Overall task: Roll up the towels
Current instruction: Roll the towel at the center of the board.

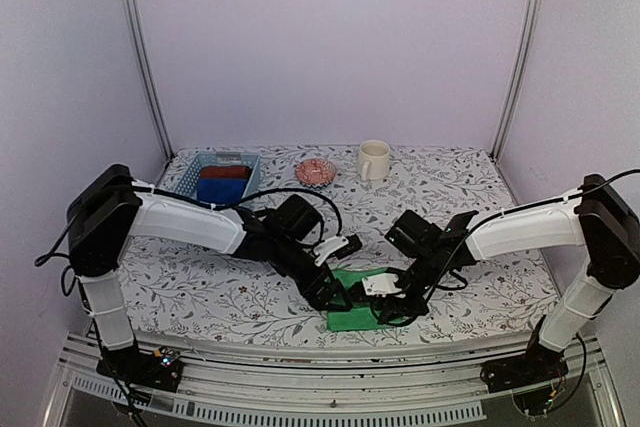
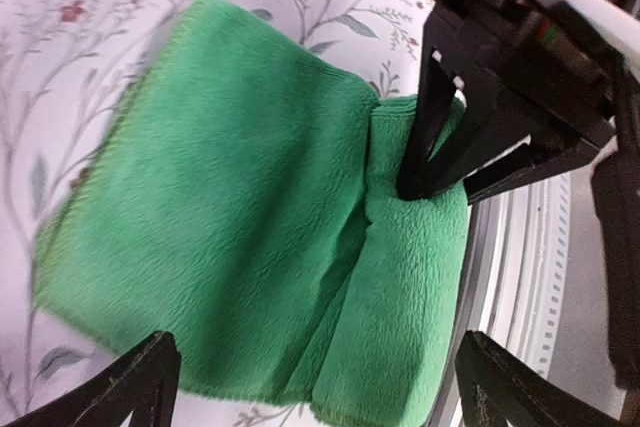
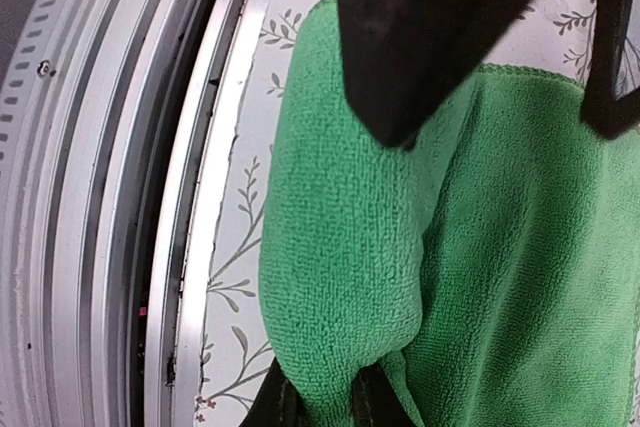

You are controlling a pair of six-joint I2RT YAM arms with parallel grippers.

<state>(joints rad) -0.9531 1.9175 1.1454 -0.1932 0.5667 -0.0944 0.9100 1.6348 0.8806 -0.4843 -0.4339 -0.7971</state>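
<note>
In the top view both grippers cover the middle of the green towel [image 1: 345, 319], which lies well in front of the mug [image 1: 373, 160], by the table's near edge. The left gripper [image 1: 338, 297] hangs over it with its fingers spread wide, their tips cut off at the bottom of the left wrist view. The right gripper [image 3: 325, 402] is narrowed, pinching a raised fold along the towel's rail-side edge; its fingers [image 2: 425, 137] grip that fold. Just left of the mug sits a round pinkish thing [image 1: 315, 171], too blurred to name. Farther left of the mug, a blue basket [image 1: 190, 175] holds a dark red roll [image 1: 226, 172] and a blue roll [image 1: 221, 190]. The mug's inside cannot be seen.
</note>
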